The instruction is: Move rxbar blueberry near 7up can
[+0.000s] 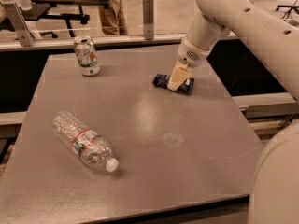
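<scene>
The rxbar blueberry (163, 81) is a flat dark navy wrapper lying on the grey table (140, 139), right of centre toward the back. My gripper (175, 82) reaches down from the white arm at upper right and sits right over the middle of the bar, covering part of it. The 7up can (86, 55) is white with green and red marks. It stands upright at the table's back left, well to the left of the bar.
A clear plastic water bottle (84, 142) with a white cap lies on its side at the front left. A metal rail with posts (148, 11) runs behind the table. My white arm (243, 17) fills the upper right.
</scene>
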